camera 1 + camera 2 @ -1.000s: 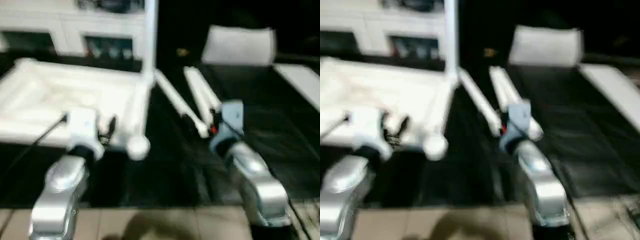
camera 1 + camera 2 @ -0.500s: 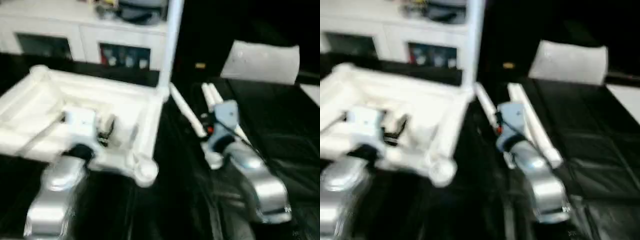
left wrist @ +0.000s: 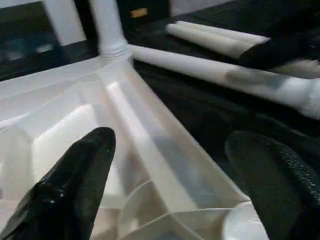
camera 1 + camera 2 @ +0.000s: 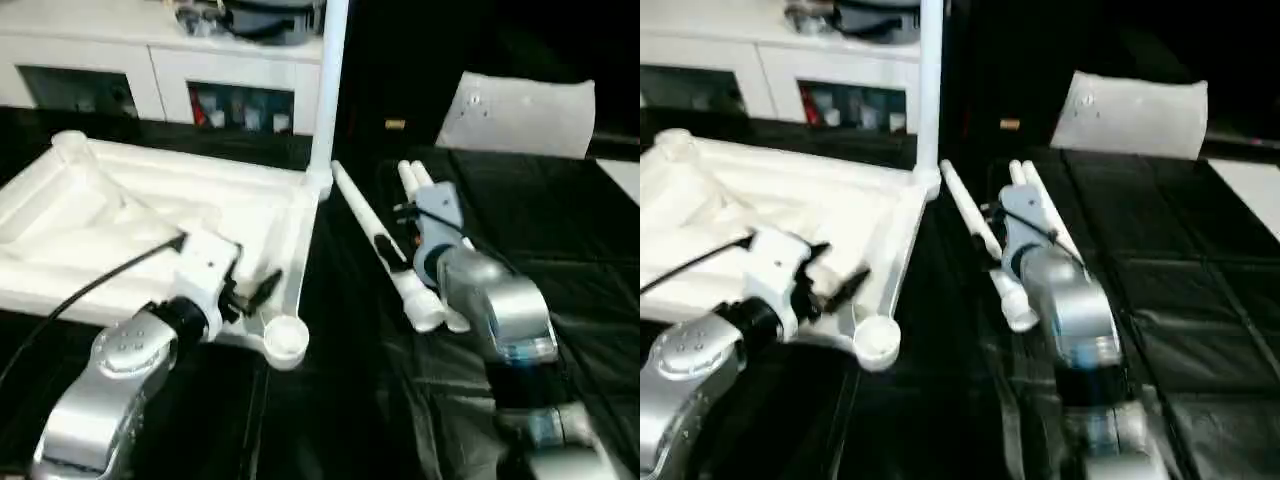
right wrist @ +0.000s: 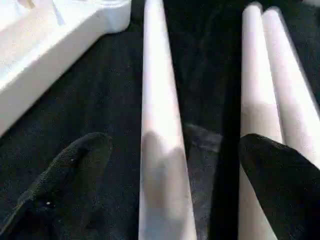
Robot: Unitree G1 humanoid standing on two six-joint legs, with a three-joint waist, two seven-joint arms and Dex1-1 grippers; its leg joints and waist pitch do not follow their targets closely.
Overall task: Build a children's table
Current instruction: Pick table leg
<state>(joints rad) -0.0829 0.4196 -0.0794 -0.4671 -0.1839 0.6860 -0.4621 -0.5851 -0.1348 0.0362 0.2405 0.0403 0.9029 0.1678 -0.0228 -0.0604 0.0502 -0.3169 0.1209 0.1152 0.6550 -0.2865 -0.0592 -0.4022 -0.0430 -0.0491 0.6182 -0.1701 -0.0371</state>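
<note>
Left fingers (image 3: 80,170) straddle tabletop (image 3: 75,115) rim

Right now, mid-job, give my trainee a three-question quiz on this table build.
1. True or false: one leg already stands upright in a corner socket of the tabletop.
2. How many loose legs lie on the black mat?
3. The right gripper hovers over: A) the loose legs B) the tabletop C) the white bag

Key: 1 true; 2 three; 3 A
</note>
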